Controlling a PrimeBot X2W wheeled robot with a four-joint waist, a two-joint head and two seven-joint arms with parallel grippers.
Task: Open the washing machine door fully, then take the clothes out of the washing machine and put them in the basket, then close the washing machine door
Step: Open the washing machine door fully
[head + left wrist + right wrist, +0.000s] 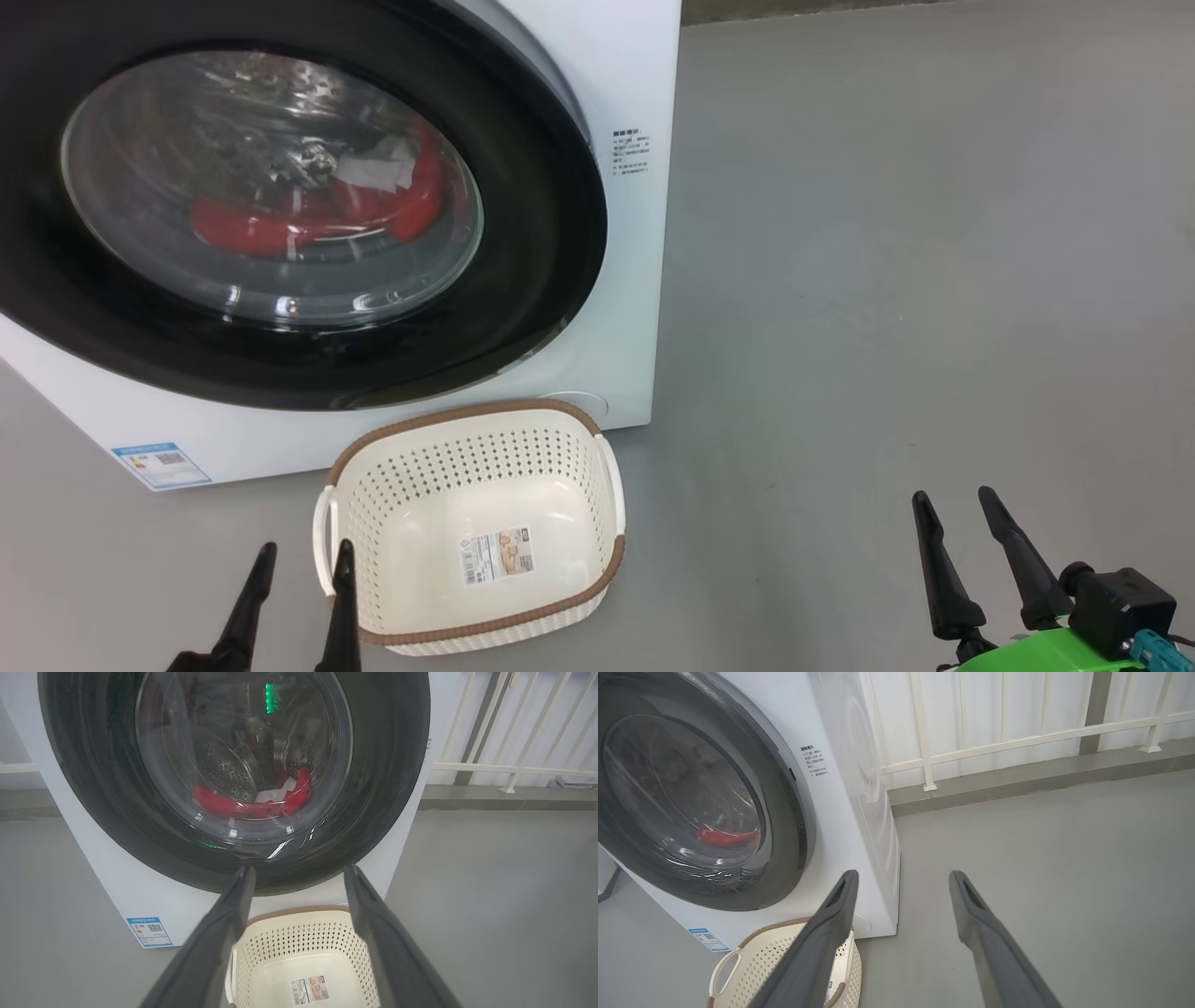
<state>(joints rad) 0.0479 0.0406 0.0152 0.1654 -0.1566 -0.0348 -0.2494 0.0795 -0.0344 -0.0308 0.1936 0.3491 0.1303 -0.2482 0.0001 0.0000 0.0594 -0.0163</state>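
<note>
Just beside the left hand (pixel 308 545), the basket (pixel 485 453) (label (pixel 498 556) inside)

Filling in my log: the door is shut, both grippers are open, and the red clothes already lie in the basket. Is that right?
Not quite. The clothes are not in the basket; they lie in the washer behind the shut door, as the head view shows. The basket holds just a paper label. The left gripper and right gripper are open, as you said.
</note>
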